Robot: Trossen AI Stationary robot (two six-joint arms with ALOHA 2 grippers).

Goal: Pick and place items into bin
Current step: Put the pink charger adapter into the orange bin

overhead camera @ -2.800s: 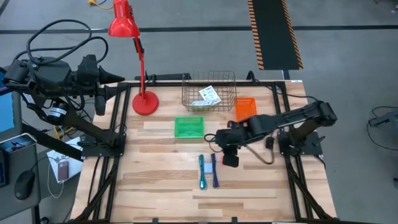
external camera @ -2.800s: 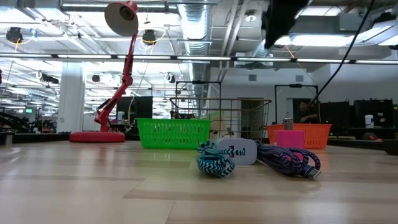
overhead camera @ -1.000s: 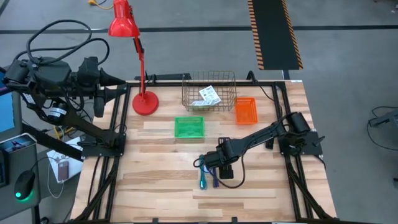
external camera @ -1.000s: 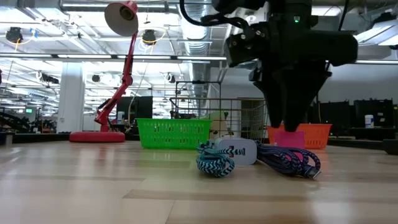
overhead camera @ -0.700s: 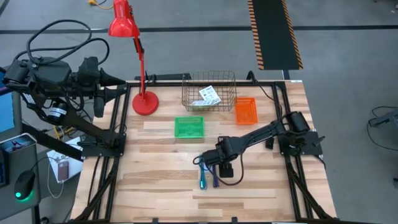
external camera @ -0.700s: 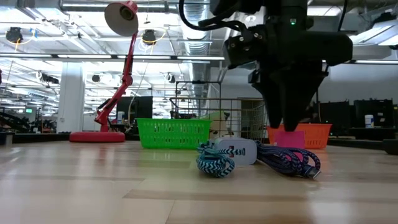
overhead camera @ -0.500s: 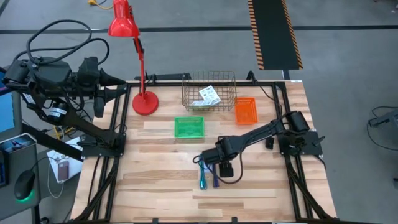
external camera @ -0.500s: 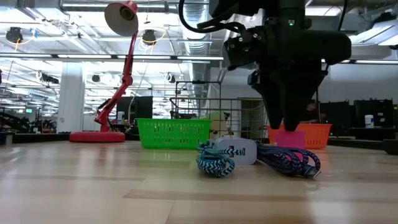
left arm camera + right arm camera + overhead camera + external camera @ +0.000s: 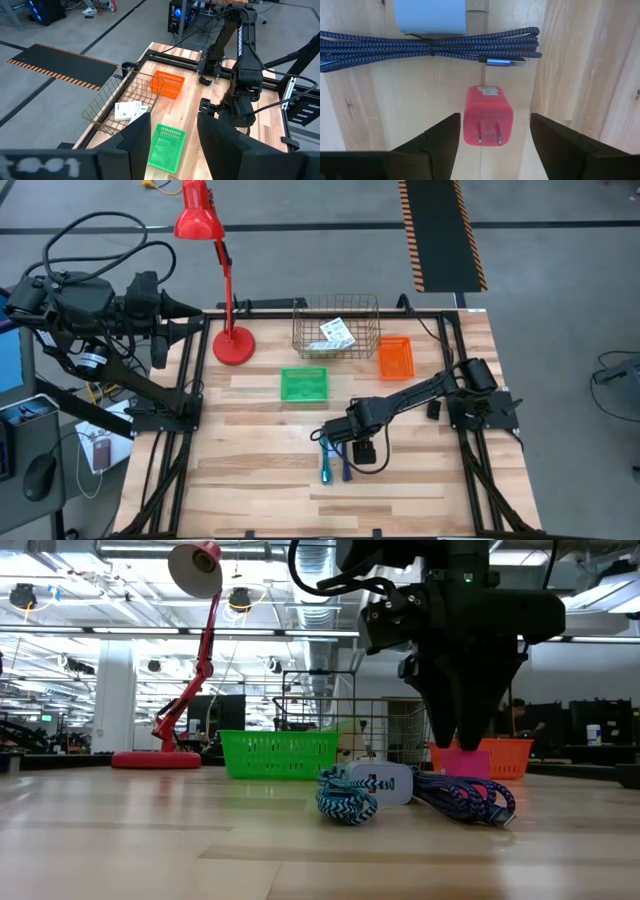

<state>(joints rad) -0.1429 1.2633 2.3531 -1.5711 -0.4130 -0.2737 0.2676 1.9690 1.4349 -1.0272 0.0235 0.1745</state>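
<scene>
A small pink-red plug block point(image 9: 488, 117) lies flat on the table, prongs up. My right gripper point(image 9: 494, 131) hangs over it, pointing down, open, one finger on each side and clear of it; from table height the gripper point(image 9: 462, 740) stands just above the block point(image 9: 466, 763). Beside it lie a dark blue braided cable point(image 9: 430, 47), a pale blue-grey block point(image 9: 430, 14) and a teal braided cable point(image 9: 345, 803). A white printed packet point(image 9: 337, 332) lies in the wire bin point(image 9: 370, 305). My left gripper point(image 9: 172, 145) waits open off the table's far left corner.
A green basket point(image 9: 304, 384) stands between the cables and the wire bin, and an orange basket right of the bin. A red desk lamp point(image 9: 232, 345) stands at the far left. Bare wood lies toward the near edge and the left.
My right gripper came from higher up, almost straight down over the pink-red block. Over the last second it has hardly moved, and its fingers have stayed apart. The items lie as before.
</scene>
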